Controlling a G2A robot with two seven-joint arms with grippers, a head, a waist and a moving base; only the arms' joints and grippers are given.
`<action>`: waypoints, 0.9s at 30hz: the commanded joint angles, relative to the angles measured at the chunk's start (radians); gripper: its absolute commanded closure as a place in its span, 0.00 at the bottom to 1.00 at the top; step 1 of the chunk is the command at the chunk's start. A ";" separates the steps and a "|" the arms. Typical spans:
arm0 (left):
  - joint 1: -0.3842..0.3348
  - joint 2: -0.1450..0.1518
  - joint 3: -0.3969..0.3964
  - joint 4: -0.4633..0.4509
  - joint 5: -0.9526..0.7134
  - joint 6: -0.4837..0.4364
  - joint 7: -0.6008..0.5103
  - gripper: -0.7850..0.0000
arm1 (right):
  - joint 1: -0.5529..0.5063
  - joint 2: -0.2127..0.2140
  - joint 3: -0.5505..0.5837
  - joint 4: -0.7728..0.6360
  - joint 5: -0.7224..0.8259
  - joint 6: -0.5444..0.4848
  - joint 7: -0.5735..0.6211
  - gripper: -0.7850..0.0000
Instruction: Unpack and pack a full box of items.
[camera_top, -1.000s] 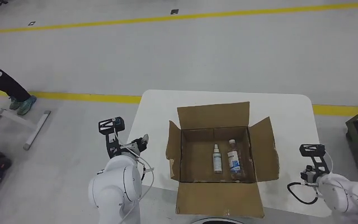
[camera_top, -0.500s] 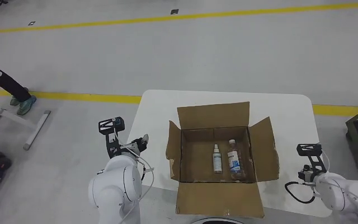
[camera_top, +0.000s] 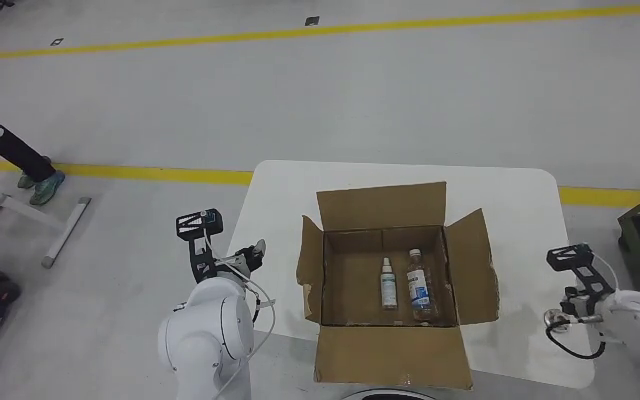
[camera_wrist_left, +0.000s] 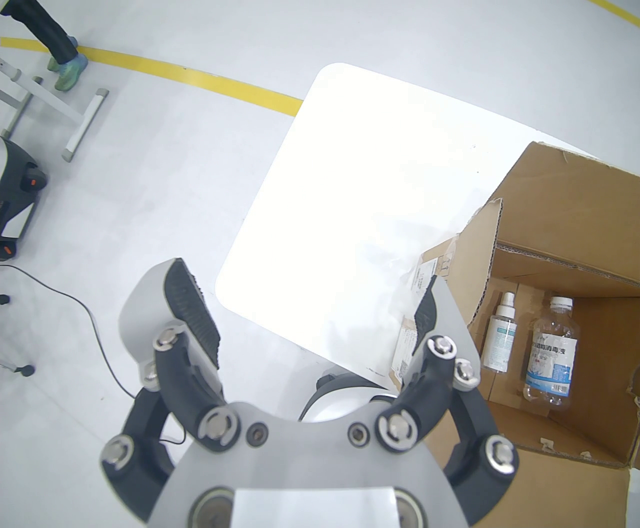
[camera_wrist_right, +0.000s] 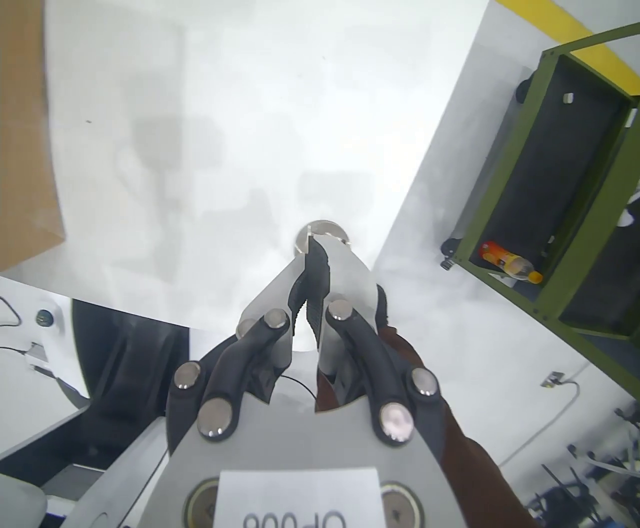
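Saw left gripper (camera_wrist_left: 302, 280) spread wide lower left, beside white table (camera_top: 280, 200). Found open brown cardboard box (camera_top: 380, 205) mid-frame, small white spray bottle (camera_top: 388, 283) and clear plastic bottle (camera_top: 418, 285) side by side inside. Saw right gripper (camera_wrist_right: 308, 250) pinched closed lower right.

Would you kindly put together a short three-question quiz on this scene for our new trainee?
1. True or false: the cardboard box has its flaps shut.
2. What lies beside the spray bottle inside the box? A) a clear labelled bottle B) a can C) nothing
3. Fill in: the left gripper is ___.
Key: 1 false; 2 A; 3 open.
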 joint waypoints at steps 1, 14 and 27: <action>0.000 0.000 0.000 0.000 0.000 0.000 0.000 0.00 | 0.012 0.003 -0.004 0.020 -0.031 -0.010 0.006 1.00; 0.000 0.000 0.000 0.000 0.000 0.000 0.000 0.00 | 0.043 0.009 -0.035 0.129 -0.009 -0.043 0.012 0.69; 0.000 0.000 0.000 0.000 0.000 0.000 0.000 0.00 | 0.072 0.012 -0.075 0.210 -0.027 -0.025 -0.015 0.53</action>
